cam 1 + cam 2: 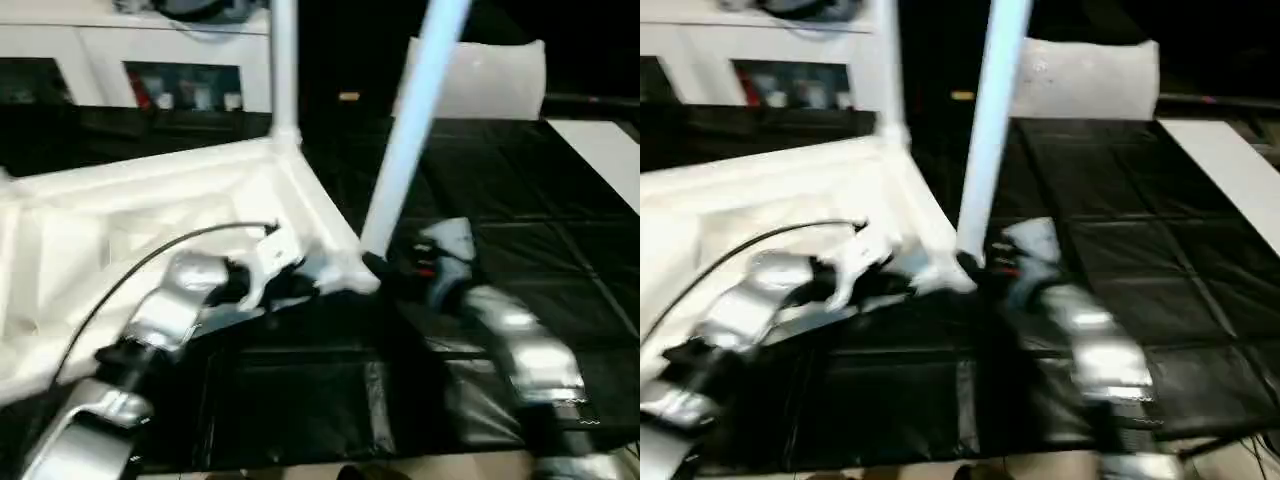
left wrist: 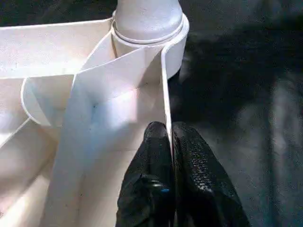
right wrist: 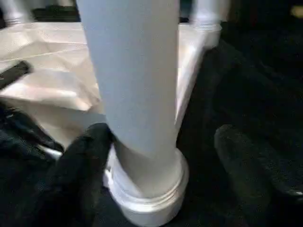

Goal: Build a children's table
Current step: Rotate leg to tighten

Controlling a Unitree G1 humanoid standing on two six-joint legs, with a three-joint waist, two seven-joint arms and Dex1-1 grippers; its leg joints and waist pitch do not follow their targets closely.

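Note:
The white tabletop (image 1: 150, 220) lies upside down on the left, ribbed side up. A white leg (image 1: 284, 60) stands upright in its far corner socket. A second leg (image 1: 412, 130) rises from the near right corner socket (image 3: 147, 198), leaning to the right. My left gripper (image 2: 169, 137) is shut on the thin rim wall of the tabletop, just short of that near socket. My right gripper (image 3: 161, 137) stands open around the base of the leaning leg. One of its fingers (image 3: 83, 161) is close against the leg and the other is well apart from it.
A white cabinet (image 1: 100, 50) with dark compartments stands at the back left. A white pillow-like slab (image 1: 490, 75) lies at the back. Black mats (image 1: 520, 220) cover the work table, and a white panel (image 1: 605, 150) lies at the right. A black cable (image 1: 150, 260) arcs over my left forearm.

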